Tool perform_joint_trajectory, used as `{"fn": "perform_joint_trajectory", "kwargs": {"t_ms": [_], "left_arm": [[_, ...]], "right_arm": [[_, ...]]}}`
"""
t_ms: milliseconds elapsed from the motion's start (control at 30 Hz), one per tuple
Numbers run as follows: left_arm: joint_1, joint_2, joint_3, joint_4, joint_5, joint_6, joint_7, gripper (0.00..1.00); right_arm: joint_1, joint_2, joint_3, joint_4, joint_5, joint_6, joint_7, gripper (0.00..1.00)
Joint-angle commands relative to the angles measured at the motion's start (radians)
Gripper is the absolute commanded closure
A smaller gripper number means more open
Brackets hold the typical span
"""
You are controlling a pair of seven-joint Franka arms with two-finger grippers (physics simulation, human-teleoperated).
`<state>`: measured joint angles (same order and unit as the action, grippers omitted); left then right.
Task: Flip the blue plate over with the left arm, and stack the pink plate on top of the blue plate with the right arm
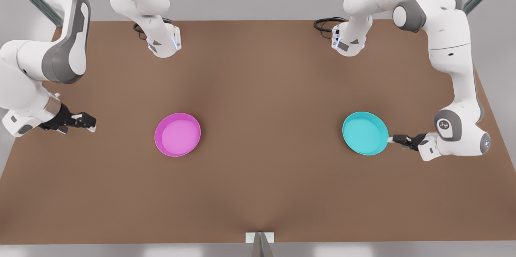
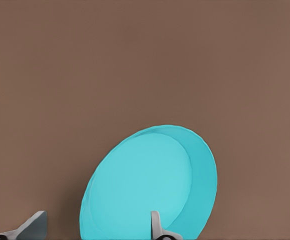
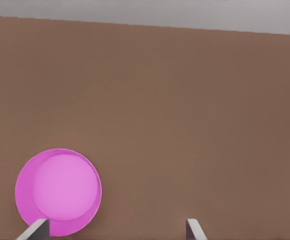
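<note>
The blue plate [image 1: 365,133] lies open side up on the brown table [image 1: 266,88], toward the front view's right. My left gripper [image 1: 392,139] reaches in low from the right and stands open at the plate's right rim. In the left wrist view the blue plate [image 2: 150,185] has one of the fingertips [image 2: 155,225] over its inside and the other outside its rim. The pink plate [image 1: 177,134] lies open side up toward the front view's left. My right gripper [image 1: 92,122] hangs open well to its left, apart from it, and the pink plate [image 3: 58,192] lies ahead of it in the right wrist view.
Both arm bases [image 1: 163,43] stand at the table's far side with black cables [image 1: 326,25]. A small white bracket [image 1: 260,237] sits at the middle of the near edge. Bare brown table lies between the two plates.
</note>
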<state>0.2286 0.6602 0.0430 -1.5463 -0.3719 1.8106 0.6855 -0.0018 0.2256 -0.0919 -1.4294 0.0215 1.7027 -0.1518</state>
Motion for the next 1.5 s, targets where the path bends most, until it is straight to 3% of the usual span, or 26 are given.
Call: {"fn": "perform_joint_trajectory", "kwargs": {"t_ms": [0,433,467,533,600,933,1200,1467], "left_arm": [[0.000,0.002,0.002,0.002,-0.015,0.003,0.002,0.00],[-0.031,0.026,0.011,-0.138,0.031,0.142,0.003,0.00],[-0.031,0.027,0.011,-0.143,0.031,0.142,0.003,0.06],[-0.037,0.029,0.011,-0.144,0.031,0.142,0.003,0.37],[-0.038,0.032,0.011,-0.144,0.031,0.142,0.003,0.44],[-0.051,0.055,0.011,-0.141,0.031,0.150,0.003,0.49],[-0.054,0.058,0.011,-0.141,0.031,0.150,0.003,0.70],[-0.054,0.061,0.011,-0.141,0.031,0.150,0.003,0.75]], "right_arm": [[-0.001,0.000,0.000,0.000,0.000,0.000,-0.002,0.00],[-0.010,-0.003,0.000,0.003,-0.003,0.005,-0.002,0.00],[-0.006,-0.003,0.000,0.003,-0.011,0.008,0.002,0.00],[-0.009,-0.002,0.000,0.003,-0.038,0.011,0.000,0.00],[-0.003,-0.002,0.000,0.003,-0.038,0.011,0.002,0.00],[-0.015,-0.002,-0.002,0.000,-0.037,0.006,-0.005,0.00],[-0.010,-0.002,-0.002,-0.003,-0.038,0.035,-0.002,0.00],[-0.003,-0.005,-0.002,-0.002,-0.038,0.031,0.006,0.00]]}}
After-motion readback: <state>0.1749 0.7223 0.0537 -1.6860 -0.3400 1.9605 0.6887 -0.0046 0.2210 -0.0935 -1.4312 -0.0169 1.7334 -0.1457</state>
